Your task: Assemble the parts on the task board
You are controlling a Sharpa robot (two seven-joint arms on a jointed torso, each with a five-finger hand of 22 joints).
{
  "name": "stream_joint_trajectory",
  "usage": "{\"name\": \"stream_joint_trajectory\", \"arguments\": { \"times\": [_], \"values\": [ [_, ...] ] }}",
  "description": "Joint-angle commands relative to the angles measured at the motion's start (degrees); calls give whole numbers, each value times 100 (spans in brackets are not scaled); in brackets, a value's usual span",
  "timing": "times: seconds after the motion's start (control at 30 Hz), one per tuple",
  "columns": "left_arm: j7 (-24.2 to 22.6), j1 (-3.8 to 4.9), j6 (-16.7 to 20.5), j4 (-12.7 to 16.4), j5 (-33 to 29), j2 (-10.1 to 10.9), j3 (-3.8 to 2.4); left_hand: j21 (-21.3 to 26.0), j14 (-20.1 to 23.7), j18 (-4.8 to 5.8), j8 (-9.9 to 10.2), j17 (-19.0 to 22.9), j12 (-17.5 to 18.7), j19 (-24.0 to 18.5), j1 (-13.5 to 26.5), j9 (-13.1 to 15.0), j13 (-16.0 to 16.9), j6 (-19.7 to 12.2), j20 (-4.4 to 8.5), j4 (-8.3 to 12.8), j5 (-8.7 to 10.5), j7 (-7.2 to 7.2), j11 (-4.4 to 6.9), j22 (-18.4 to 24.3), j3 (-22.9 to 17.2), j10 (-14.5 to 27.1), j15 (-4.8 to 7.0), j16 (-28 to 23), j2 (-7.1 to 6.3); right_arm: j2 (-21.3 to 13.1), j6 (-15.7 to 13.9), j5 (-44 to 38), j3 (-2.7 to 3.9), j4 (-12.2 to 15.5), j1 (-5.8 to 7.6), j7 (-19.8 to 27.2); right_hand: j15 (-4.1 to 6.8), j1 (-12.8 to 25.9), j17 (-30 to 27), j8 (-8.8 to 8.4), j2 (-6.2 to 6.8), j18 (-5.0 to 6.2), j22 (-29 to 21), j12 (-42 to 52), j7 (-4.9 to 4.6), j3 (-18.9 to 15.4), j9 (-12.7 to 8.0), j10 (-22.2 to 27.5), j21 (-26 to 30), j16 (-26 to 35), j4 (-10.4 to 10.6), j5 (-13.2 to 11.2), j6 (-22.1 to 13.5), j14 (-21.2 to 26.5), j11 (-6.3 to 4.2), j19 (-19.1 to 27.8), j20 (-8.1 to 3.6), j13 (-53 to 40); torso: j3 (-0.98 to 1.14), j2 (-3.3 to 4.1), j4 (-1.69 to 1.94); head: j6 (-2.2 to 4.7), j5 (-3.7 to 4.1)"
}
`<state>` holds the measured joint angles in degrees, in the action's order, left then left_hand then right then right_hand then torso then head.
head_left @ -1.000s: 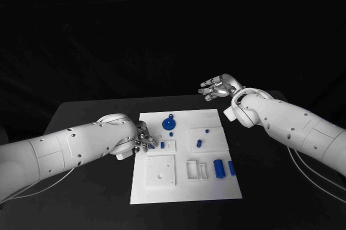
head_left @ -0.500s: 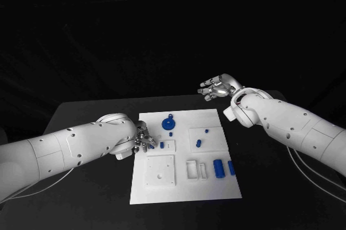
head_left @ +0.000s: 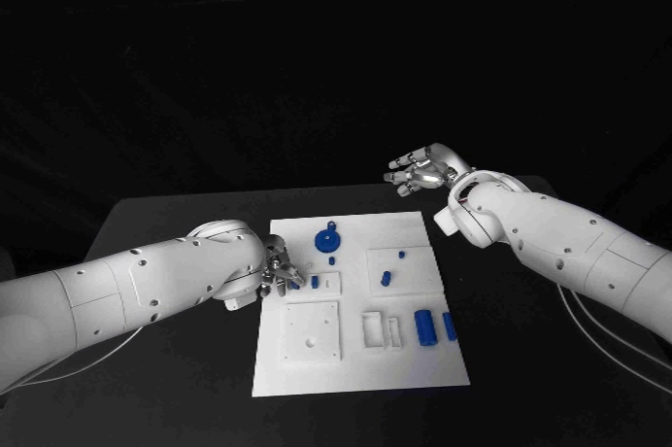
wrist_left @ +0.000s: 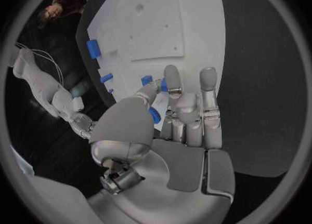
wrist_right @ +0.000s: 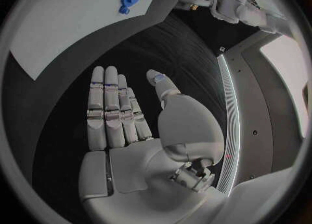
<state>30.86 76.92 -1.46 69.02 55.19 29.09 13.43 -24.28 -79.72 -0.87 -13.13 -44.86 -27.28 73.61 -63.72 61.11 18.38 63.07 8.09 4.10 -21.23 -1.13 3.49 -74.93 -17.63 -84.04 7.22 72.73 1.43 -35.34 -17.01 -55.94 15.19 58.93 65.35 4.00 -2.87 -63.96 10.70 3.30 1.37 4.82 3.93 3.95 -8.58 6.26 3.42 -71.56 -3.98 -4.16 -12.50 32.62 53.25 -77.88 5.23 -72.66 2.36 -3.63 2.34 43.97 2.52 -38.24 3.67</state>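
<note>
Blue part (wrist_left: 155, 114) pinched in left hand (head_left: 276, 272) — one task board (head_left: 351, 360); right hand (head_left: 424, 169) spread, empty.

Two white arms with smooth rounded shells, dotted with small dark screw holes and seam lines — pale thin cables trail beneath each. The left hand (head_left: 276, 271) and right hand (head_left: 420, 170) are silver — segmented metallic fingers, grey palm plates.

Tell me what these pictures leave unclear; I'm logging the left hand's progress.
- Head view: the left hand covers the task board spot beneath its fingers.
- Left wrist view: a blue part sits among the fingers, its shape hidden by them.
- Head view: small parts' seating is too small to judge.
</note>
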Motion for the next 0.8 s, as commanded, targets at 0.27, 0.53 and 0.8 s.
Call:
{"name": "stream_joint_trajectory", "arguments": {
  "times": [0.27, 0.53, 0.8],
  "values": [
    [-47, -59, -140, 27, -12, -19, 29, -8, -38, -54, -35, -30, -42, 4, -65, 29, 0, 207, -30, 335, -39, 192, 27, -111, -347, -264, -21, 44, 52, 11, 79, -31, 3, -2, -2, 22, -3, 13, -5, 12, 26, 30, -5, -18, -6, -15, 4, 48, 9, 24, 3, 16, -16, 32, -10, 41, 18, 8, 0, 0, -1, 0, 6],
    [-51, -60, -163, 17, -10, -16, 28, -16, -40, -59, -44, -42, -54, 2, -63, 55, -4, 199, -34, 351, -37, 192, 29, -111, -354, -263, -23, 44, 60, 8, 83, -31, 3, -4, -2, 19, -5, 6, -13, 13, 23, 32, -5, -18, -6, -24, 5, 50, 8, 23, 0, 15, -13, 35, -10, 44, 19, 8, 1, 2, -3, -2, 12],
    [-38, -61, -243, -4, -15, -19, 28, -11, -17, -59, 23, 6, -28, -13, 2, -4, -18, 186, -43, 262, 57, 193, 21, -106, -289, -260, -28, 4, 31, 5, 85, -31, 3, -4, -2, 19, -6, 6, -15, 13, 21, 32, -5, -17, -6, -27, 5, 52, 8, 24, 1, 11, -18, 39, -10, 46, 20, 8, -2, -3, 6, -2, 19]
  ]
}}
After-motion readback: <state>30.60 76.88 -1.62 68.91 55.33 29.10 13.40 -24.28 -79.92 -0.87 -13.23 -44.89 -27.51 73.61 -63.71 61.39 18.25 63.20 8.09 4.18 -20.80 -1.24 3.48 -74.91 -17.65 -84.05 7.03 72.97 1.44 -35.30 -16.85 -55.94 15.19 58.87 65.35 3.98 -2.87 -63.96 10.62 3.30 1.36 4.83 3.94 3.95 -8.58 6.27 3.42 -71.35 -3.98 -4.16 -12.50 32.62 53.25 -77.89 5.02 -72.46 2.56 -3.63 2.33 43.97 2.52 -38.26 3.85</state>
